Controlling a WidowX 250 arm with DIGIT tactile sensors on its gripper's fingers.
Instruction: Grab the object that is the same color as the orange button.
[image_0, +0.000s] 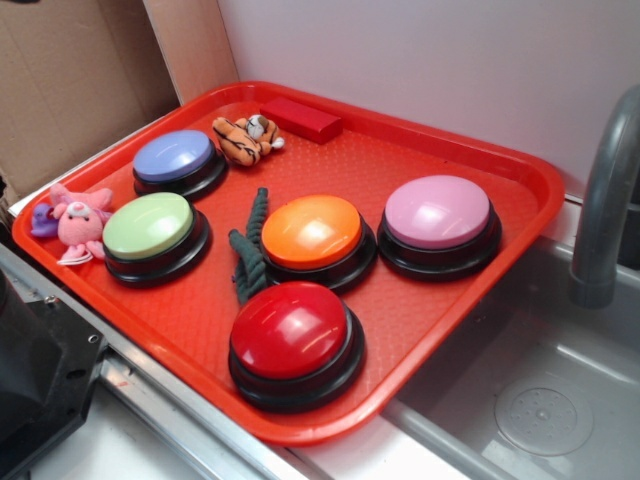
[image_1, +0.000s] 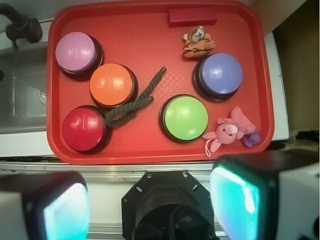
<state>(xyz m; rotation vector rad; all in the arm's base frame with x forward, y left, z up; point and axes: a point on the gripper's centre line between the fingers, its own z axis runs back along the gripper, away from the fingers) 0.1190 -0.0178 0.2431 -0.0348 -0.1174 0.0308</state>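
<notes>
The small orange plush tiger lies at the far side of the red tray, between the blue button and the red block. The orange button stands near the tray's middle. In the wrist view my gripper hangs high above the tray's near edge, over the robot base. Its two teal-padded fingers stand far apart with nothing between them. The gripper does not show in the exterior view.
The tray also holds a red button, a pink button, a green button, a blue button, a dark green rope, a red block and a pink plush animal. A sink with a grey faucet lies beside it.
</notes>
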